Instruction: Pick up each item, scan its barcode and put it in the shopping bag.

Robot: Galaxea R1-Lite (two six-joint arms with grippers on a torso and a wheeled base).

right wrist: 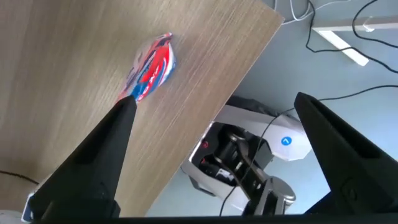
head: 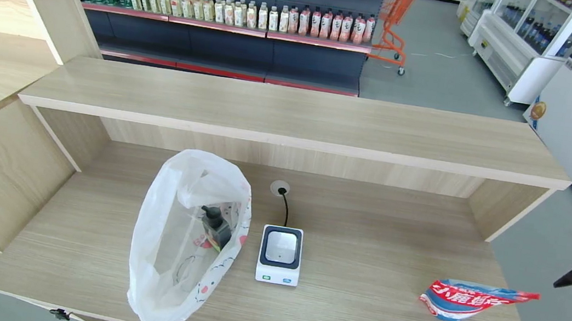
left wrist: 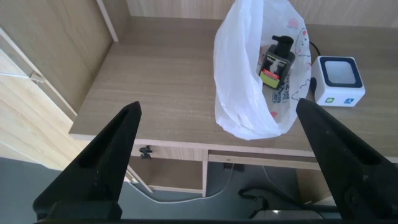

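The counter (head: 375,238) is pale wood-grain laminate, flat, w/ a raised ledge at the back. On the robot's left part of it stands the shopping bag (head: 187,236): thin white plastic, half see-through and wrinkled, w/ the mouth open. Inside it leans a dark pump bottle (head: 215,227). The left wrist view shows its black pump head and green-black label more plainly.

Just beside the bag, on its right, sits the scanner (head: 280,253), a small white box w/ rounded corners and a dark frame around a glossy window. Its black cable (head: 284,207) runs to a round hole in the counter.

The snack pouch (head: 472,301) is soft, glossy, red-white-blue. It lies flat, well apart from the scanner, and the right wrist view shows it near the counter's edge.

The left gripper (left wrist: 217,104) has black wedge-shaped fingers, jaws wide apart and empty, before the bag. The right gripper (right wrist: 214,99) is the same: jaws apart, holding nothing.
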